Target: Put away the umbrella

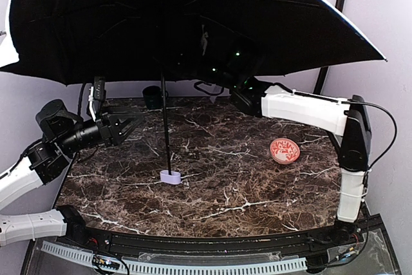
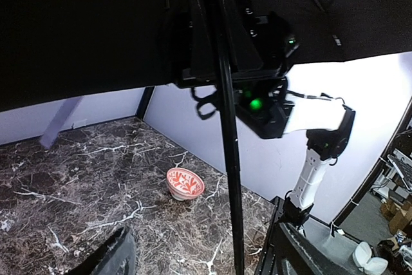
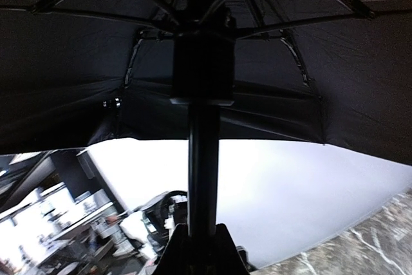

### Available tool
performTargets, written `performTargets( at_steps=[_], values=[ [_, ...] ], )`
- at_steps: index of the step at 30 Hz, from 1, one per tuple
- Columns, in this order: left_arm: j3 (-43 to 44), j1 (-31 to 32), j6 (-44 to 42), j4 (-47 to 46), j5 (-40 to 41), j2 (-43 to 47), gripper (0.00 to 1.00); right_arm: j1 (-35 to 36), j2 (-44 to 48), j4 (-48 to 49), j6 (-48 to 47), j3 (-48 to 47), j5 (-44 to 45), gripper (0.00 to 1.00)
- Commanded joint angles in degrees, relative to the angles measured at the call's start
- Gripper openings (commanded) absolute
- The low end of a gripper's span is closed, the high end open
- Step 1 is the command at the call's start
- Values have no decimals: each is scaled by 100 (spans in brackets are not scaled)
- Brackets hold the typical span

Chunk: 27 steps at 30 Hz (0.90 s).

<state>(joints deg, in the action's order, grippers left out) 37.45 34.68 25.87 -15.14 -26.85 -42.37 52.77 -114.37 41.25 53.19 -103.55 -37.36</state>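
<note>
Currently: topple risk.
Right gripper clamped on the thin black shaft of the lavender-white, black-lined folding umbrella; left gripper spread, touching nothing. A slip could tip the open canopy.

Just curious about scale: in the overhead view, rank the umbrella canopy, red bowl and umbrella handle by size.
1. umbrella canopy, by far, partly from nearness to the camera.
2. red bowl.
3. umbrella handle, clearly smaller.
</note>
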Motion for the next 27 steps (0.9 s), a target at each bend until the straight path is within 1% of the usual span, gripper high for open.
performTargets(
  at_steps=[1,2,4,7,9,11,14,16,21,23,24,27],
  values=[
    [-1,22,155,-274,159,23,75,214,904,-1103,-1218,187,1639,0],
    [-3,23,161,-271,197,14,75,345,1101,-1632,-1744,170,2531,0],
    [-6,22,192,-235,274,-34,75,559,1268,-2288,-2207,75,3511,0],
    [12,22,318,-276,345,-199,74,816,1378,-2825,-2505,-41,4683,0],
    [56,271,348,-343,434,-352,73,953,1365,-3105,-2635,-156,5339,0],
    [187,464,193,-335,624,-514,73,1084,1260,-3422,-2803,-391,5883,0],
    [471,745,-185,-91,1001,-767,72,1328,986,-3879,-3235,-916,6460,0],
    [577,838,-275,-53,1120,-897,72,1487,831,-4021,-3467,-1158,6740,0],
    [675,1004,-458,23,1480,-1201,71,1690,635,-4092,-3686,-1474,7024,0],
    [695,1067,-553,33,1775,-1321,70,1750,610,-4098,-3704,-1505,7075,0],
    [731,1082,-570,73,1919,-1394,68,1772,613,-4090,-3677,-1500,7094,0],
    [950,1152,-646,218,1995,-1637,58,1788,631,-4072,-3491,-1433,7081,0]
  ],
)
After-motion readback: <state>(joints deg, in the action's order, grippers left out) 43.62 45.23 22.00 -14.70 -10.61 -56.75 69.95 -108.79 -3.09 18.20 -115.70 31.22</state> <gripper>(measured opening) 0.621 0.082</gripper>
